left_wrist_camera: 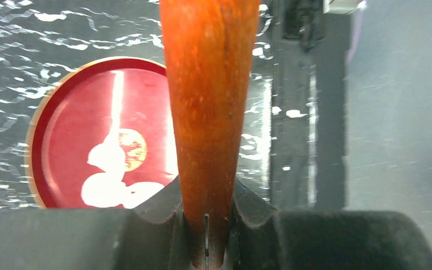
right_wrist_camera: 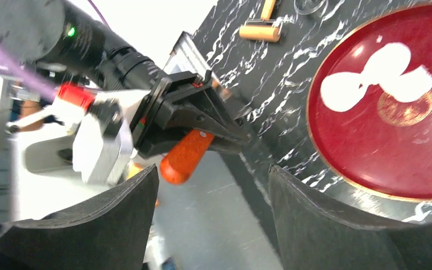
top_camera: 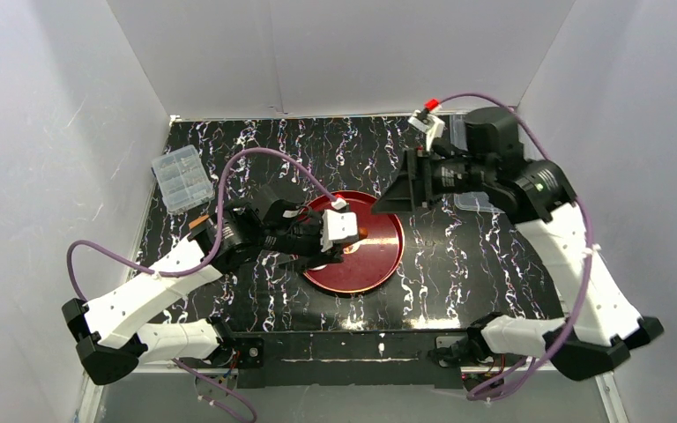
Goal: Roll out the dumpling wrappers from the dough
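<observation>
Left gripper [left_wrist_camera: 208,216]: fingers clamped on a wooden rolling pin [left_wrist_camera: 208,101], orange-brown and tapered; the pin runs straight out from between the fingers; in the top view this gripper sits over the left part of the red plate [top_camera: 383,260]; whether the pin touches the plate cannot be told.

Red plate: round, gold-edged, resting on the black marbled table [top_camera: 494,256] at its middle, between the two arms; a gold emblem [right_wrist_camera: 406,108] marks its centre.

Dough [right_wrist_camera: 343,91]: lies flat on the plate as three thin, roundish white wrappers lying close together; one wrapper overlaps the edge of the emblem.

Right gripper [right_wrist_camera: 212,185]: fingers spread wide, nothing between them; raised above the table just beyond the plate's far right edge, pointing towards the left gripper.

Small wooden hand roller [right_wrist_camera: 261,29]: lying on the table, well apart from the plate.

Clear plastic box [top_camera: 181,178]: lidded, at the far left of the table.
</observation>
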Controlling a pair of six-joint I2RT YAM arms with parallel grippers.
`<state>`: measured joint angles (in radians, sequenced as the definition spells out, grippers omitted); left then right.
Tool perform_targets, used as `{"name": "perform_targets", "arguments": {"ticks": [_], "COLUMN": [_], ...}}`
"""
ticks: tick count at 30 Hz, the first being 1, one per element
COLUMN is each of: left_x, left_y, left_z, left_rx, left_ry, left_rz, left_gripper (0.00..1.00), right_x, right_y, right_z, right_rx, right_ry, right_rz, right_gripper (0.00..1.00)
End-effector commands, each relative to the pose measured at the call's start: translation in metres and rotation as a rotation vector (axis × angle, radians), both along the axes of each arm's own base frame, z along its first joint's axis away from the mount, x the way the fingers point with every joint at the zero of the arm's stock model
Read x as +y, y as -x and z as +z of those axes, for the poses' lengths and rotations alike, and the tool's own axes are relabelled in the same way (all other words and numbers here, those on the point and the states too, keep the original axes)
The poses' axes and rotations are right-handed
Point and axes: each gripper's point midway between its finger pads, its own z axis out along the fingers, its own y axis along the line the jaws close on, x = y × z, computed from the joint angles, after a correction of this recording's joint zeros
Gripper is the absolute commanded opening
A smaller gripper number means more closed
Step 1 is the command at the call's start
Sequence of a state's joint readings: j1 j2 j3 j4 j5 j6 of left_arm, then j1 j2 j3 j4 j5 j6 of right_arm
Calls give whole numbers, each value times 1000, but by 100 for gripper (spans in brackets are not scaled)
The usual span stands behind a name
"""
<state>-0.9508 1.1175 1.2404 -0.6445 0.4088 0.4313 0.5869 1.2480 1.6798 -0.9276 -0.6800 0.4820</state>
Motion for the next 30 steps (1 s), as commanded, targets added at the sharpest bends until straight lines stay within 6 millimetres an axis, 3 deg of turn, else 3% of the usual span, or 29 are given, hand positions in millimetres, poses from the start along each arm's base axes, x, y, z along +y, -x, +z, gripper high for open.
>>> {"name": "perform_targets", "arguments": {"ticks": [1,3,6,8,12,18,20,24,30], "left_x": [-1,-2,-3,-4,-4,-7,-7,-8,-9], "left_y": [41,44,45,45,43,42,42,41,42], "left_z": [28,30,35,37,40,44,44,43,42], "left_rx": [274,308,305,297,276,254,256,254,254], "left_ry": [104,111,128,131,131,132,128,126,121], "left_rz": [14,14,11,4,-12,-35,-37,-35,-50], "left_gripper": [0,0,0,0,0,0,0,0,0], "right_x": [-8,-7,-2,4,20,42,45,52,62], "right_y": [19,42,60,61,61,61,62,67,62], "right_z": [32,36,9,6,18,-2,-3,-4,-7], "right_rx": [-352,-408,-442,-455,-522,-479,-472,-451,-440], "right_ry": [-153,-215,-129,-135,-203,-154,-160,-173,-197], "right_rz": [143,268,370,389,402,455,469,495,476], "right_gripper": [77,75,78,80,81,79,75,59,45]}}
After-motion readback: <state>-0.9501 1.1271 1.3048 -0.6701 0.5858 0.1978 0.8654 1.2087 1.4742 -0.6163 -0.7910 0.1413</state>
